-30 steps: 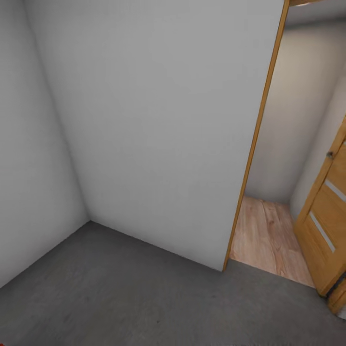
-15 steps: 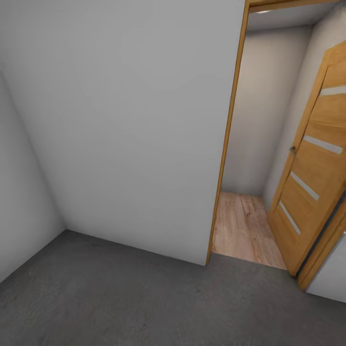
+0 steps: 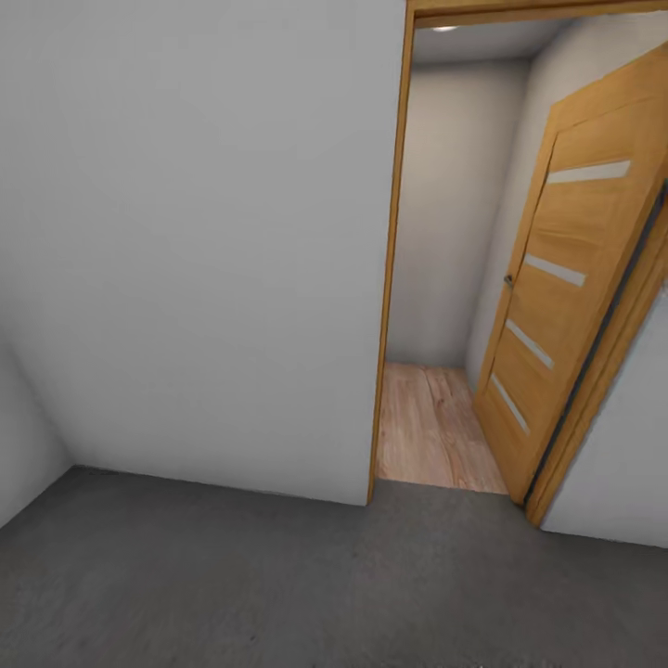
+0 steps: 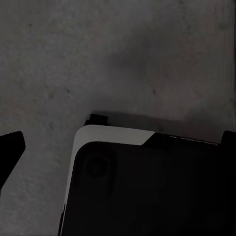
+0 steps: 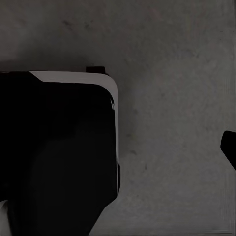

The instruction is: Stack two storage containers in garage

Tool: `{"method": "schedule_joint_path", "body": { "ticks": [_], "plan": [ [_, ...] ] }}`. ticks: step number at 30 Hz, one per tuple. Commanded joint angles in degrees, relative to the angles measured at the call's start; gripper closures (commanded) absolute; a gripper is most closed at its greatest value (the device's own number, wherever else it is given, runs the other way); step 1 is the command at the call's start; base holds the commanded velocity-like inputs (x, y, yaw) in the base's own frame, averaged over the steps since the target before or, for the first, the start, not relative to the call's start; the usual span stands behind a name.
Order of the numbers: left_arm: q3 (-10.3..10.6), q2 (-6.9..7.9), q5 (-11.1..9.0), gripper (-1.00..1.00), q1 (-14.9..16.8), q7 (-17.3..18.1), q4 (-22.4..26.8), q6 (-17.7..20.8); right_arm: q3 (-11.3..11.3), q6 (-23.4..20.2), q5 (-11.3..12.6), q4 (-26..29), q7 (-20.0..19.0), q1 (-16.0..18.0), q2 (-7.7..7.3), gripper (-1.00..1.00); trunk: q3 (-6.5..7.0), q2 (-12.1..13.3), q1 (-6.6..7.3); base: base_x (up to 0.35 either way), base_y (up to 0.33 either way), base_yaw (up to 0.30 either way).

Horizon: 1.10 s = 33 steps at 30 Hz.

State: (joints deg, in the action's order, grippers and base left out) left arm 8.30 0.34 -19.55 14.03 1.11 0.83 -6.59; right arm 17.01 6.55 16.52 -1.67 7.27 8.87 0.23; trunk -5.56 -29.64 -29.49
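Note:
The two storage containers are out of view. I am in the garage, facing a plain grey-white wall (image 3: pixel 204 250) above the dark grey mottled floor (image 3: pixel 278 584). The left wrist view looks down on that floor (image 4: pixel 98 59), with my left gripper (image 4: pixel 118 142) open: one black fingertip (image 4: pixel 11 147) at one edge, the other (image 4: pixel 228 138) at the opposite edge, nothing between them. In the right wrist view my right gripper (image 5: pixel 118 147) also holds nothing, and one dark fingertip (image 5: pixel 230 147) sits far out at the frame's edge.
An open doorway (image 3: pixel 445 278) with a wood frame stands right of centre. Its wooden door (image 3: pixel 557 297) with pale glass strips is swung inward. Light wood plank flooring (image 3: pixel 431 431) lies beyond it. My black base (image 4: pixel 147 191) (image 5: pixel 54 147) shows under both wrists.
The head camera has swung right. The doorway and door now sit nearer the picture's middle, and the left corner wall has slid off to the side.

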Motion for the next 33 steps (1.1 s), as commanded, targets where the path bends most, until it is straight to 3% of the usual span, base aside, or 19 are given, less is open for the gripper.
{"method": "schedule_joint_path", "body": {
  "ticks": [1,33],
  "plan": [
    [0.5,0.01,-0.6,-1.0,0.0,0.1,0.0,-0.2,0.5,0.3,0.5,-0.2,0.0,0.1,0.03,-1.0,-0.09,-0.1,-0.02,0.0,0.0,-0.273],
    [0.5,0.01,-0.6,-1.0,0.0,0.1,0.0,-0.2,0.5,0.3,0.6,-0.2,0.0,0.1,0.03,-1.0,0.8,-0.1,-0.02,0.0,0.0,-0.254]
  ]
}}
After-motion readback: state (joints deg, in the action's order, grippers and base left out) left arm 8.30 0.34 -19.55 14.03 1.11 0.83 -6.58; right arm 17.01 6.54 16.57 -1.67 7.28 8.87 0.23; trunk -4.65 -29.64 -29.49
